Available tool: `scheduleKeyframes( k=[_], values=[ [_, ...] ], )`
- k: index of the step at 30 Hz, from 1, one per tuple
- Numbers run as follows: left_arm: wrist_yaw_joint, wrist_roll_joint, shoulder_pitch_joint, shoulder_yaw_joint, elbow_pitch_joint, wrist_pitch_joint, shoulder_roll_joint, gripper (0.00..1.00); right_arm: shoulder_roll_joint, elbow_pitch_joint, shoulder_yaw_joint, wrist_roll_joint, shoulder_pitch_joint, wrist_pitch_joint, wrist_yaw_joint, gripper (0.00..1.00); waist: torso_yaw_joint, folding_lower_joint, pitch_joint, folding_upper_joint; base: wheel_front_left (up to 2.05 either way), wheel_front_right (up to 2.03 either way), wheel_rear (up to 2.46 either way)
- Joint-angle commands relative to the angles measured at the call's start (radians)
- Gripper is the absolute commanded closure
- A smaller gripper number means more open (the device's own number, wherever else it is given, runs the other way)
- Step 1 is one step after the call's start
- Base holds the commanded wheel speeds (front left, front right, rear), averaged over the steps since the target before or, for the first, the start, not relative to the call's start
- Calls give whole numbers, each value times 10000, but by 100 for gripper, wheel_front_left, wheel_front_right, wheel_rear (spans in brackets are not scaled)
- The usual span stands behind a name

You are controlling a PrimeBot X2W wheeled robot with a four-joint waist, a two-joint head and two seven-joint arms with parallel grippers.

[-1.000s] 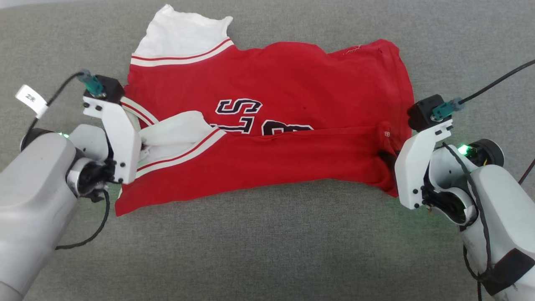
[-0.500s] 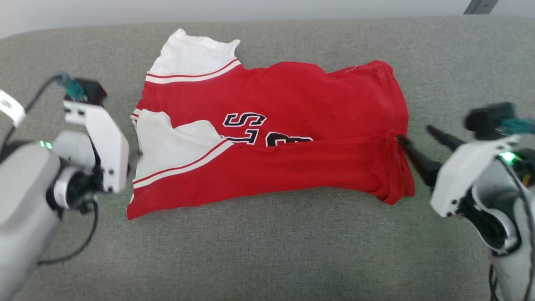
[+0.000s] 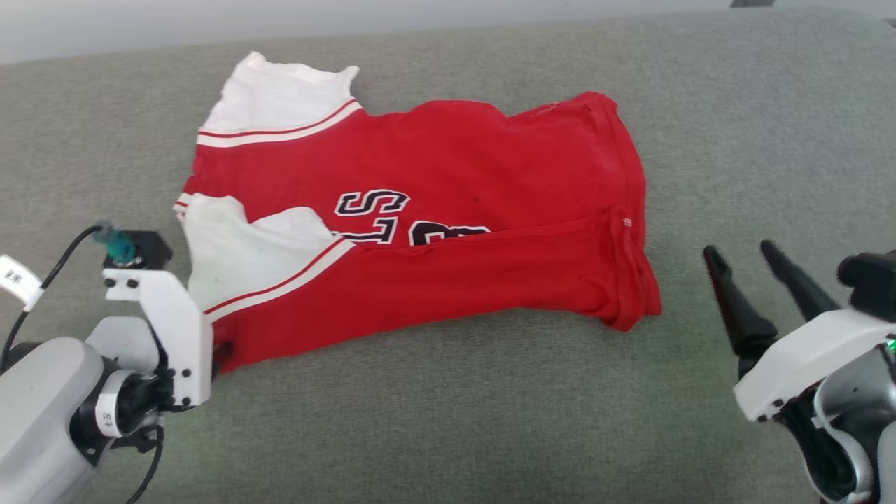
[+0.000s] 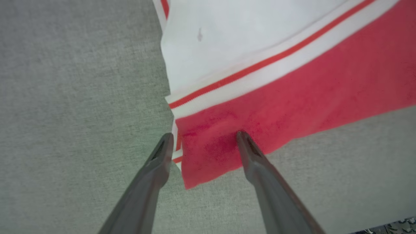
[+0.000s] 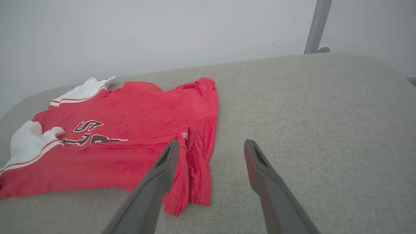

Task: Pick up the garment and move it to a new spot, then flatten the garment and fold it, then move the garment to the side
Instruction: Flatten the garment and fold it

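Two pincers, both wide and empty: my left pincer [image 4: 204, 135] spans the near-left corner of the garment [image 3: 455, 161], which lies partly folded on the grey cushion [image 3: 448, 420]; my right pincer [image 3: 738, 248] hovers apart from the hem. Risk, as I judge it: closing left may catch only the top layer, or pinch cushion fabric, so the fold would slide open on lifting.

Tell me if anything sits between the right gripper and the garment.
Nothing visible does. Bare grey cushion separates the open right gripper from the garment's right edge, and its fingers are clear of the cloth.
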State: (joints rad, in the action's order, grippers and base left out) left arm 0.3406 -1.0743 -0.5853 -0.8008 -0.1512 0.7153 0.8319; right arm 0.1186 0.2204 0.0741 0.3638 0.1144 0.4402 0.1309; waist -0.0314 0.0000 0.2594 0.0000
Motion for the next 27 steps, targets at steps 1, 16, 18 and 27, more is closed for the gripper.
scheduleKeyframes(
  k=[1, 16, 18, 27],
  values=[
    [32, -95, 159, 47, -162, -64, -4, 0, -83, 36, 2, 47, -77, 109, -6, 0, -149, 0, 96, 0, 0, 0, 0],
    [-1074, -386, -281, -238, -2728, -249, -1452, 100, 13, -1277, -730, 179, 1118, 2594, -6, 0, -262, 0, 712, 0, 0, 0, 0],
    [-1223, -314, -476, -262, -2936, -306, -1573, 100, -31, -1713, -785, 72, 1497, 2938, -6, 0, -174, 0, 786, 0, 0, 0, 0],
    [-1715, -110, -1097, -418, -3585, -469, -2123, 100, 41, -3911, -1264, -820, 2911, 4166, -6, 0, 257, 0, 996, 0, 0, 0, 0]
  ],
)
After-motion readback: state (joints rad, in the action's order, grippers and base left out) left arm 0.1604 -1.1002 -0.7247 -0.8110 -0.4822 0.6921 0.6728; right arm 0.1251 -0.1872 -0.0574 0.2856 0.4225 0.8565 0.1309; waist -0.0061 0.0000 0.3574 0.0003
